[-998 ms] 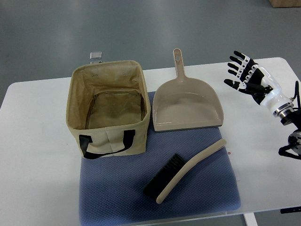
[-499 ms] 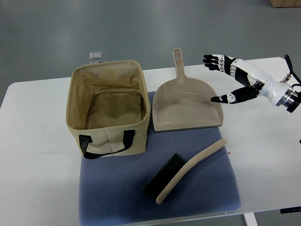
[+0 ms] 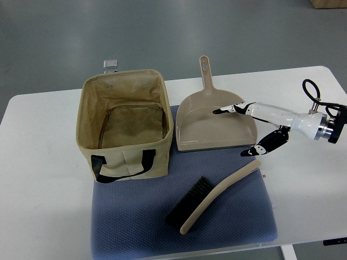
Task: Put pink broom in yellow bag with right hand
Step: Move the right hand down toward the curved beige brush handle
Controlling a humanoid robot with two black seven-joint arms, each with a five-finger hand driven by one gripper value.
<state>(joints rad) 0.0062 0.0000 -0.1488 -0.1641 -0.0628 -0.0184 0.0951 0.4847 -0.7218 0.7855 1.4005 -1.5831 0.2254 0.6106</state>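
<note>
Beige plastic, stiff and probably light: I judge the broom [image 3: 217,197] will lift easily but may slip. It lies diagonally on the blue mat [image 3: 135,227], bristles toward me, handle end just below my right hand [image 3: 255,130], whose fingers are spread and hold nothing. I'd grip mid-handle, then carry it left to the bag [image 3: 127,157].
</note>
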